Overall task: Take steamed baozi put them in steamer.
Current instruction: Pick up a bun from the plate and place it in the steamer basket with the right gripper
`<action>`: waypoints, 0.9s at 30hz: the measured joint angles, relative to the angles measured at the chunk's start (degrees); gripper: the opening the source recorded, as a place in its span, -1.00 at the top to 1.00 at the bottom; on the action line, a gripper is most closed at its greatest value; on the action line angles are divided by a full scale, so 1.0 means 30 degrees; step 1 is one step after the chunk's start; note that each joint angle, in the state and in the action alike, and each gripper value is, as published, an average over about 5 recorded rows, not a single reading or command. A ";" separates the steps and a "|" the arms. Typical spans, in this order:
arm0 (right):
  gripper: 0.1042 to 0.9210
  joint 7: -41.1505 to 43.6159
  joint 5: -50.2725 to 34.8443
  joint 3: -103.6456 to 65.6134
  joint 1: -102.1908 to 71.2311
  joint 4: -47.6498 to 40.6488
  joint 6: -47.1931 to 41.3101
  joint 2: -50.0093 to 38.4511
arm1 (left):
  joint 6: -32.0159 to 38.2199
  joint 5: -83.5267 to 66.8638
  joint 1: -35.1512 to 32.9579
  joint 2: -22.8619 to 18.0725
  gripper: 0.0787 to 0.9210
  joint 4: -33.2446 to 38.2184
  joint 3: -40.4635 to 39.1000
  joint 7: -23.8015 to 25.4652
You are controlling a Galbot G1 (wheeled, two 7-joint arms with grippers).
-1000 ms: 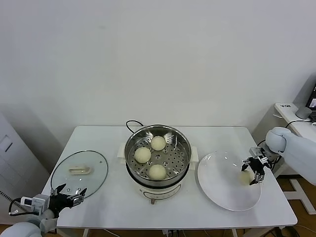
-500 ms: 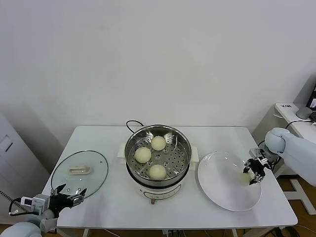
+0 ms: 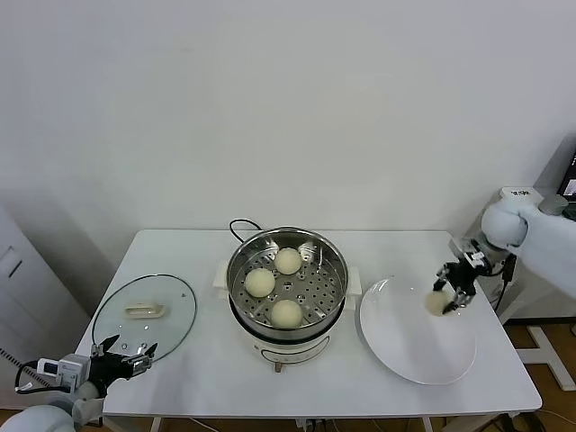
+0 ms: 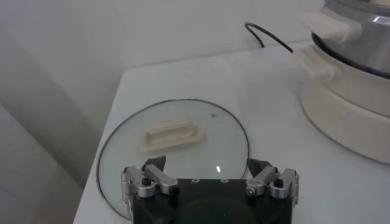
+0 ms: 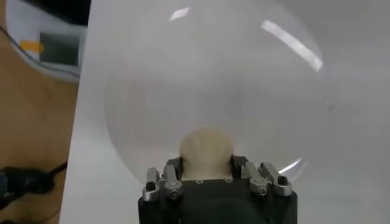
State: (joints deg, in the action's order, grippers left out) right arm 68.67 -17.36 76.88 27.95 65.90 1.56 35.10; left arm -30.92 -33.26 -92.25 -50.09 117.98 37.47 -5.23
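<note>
Standing before a plain white wall: a white counter [image 3: 207,360]. Sitting at its middle: the steamer [image 3: 287,283], a shiny steel pot with a perforated floor on a white base, black cord [image 3: 238,227] trailing off behind. Resting inside on the perforated tray: three steamed baozi, one toward the back [image 3: 288,260], one toward the robot's left [image 3: 260,282], one toward the front [image 3: 286,312], each apart from the others. Lying flat on the counter to the robot's left of the steamer: a round glass lid [image 3: 144,315] with a white handle. Lying to the robot's right: a flat white plate [image 3: 405,346].

Hanging over the far right part of the plate: the right claw [image 3: 447,298], fingers pressed in against the fourth baozi [image 3: 436,303] and pinching it from both sides; in the right wrist view, the cream dome [image 5: 206,152] sitting between the fingers with the plate's surface [image 5: 213,79] spread beyond it. Appearing raised off the plate in the head view, though contact with it cannot be told for sure.

Waiting at the near left corner of the counter, just at the lid's edge: the left claw [image 3: 124,353], fingers spread wide and gripping nothing; in the left wrist view, both fingertips [image 4: 153,165] standing apart over the glass lid [image 4: 183,122].
</note>
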 measured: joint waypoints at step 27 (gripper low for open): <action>0.01 -0.3386 -0.8949 0.5075 0.7770 0.4438 -0.6814 0.5637 | 0.0039 -0.0015 0.0070 0.0173 -0.77 -0.0048 -0.0037 0.0047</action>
State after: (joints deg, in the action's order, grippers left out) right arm 58.51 -44.21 92.10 51.26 79.22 -18.88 52.01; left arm -30.80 -33.30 -92.04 -49.57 117.83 37.36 -5.09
